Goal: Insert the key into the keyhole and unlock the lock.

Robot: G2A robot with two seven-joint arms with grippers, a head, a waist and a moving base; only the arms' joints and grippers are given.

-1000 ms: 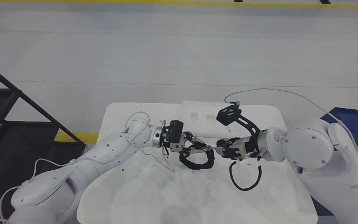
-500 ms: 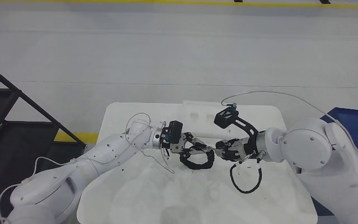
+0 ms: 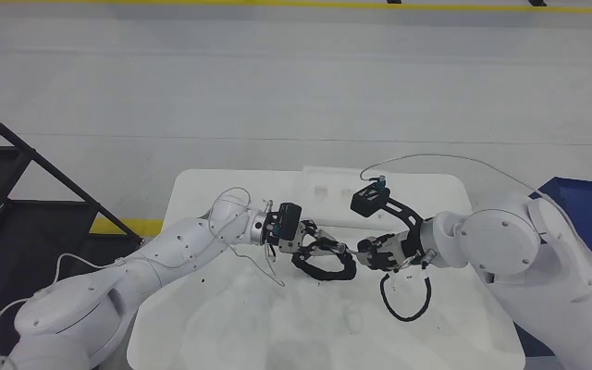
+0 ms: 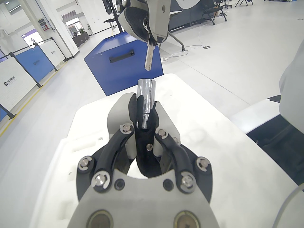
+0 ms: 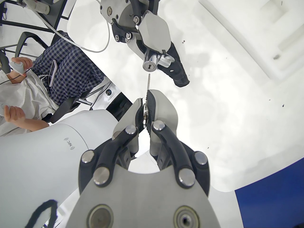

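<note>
Key [image 4: 149, 58] pinched in my right gripper [image 5: 146, 100], tip just short of keyhole [image 5: 149, 66]; my left gripper [image 4: 145, 106] clamps lock [image 4: 146, 91]. Aligning step; next I push straight in, then twist.

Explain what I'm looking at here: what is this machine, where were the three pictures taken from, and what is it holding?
It is a two-armed robot working over a white table. One picture looks down from above the arms; the other two come from a camera on each wrist. The left tool is shut on a shiny cylinder lock, held above the table. The right tool is shut on a key, whose tip points at the keyhole but stands just short of it, not yet inserted. A white foam tray lies on the table's far side.
</note>
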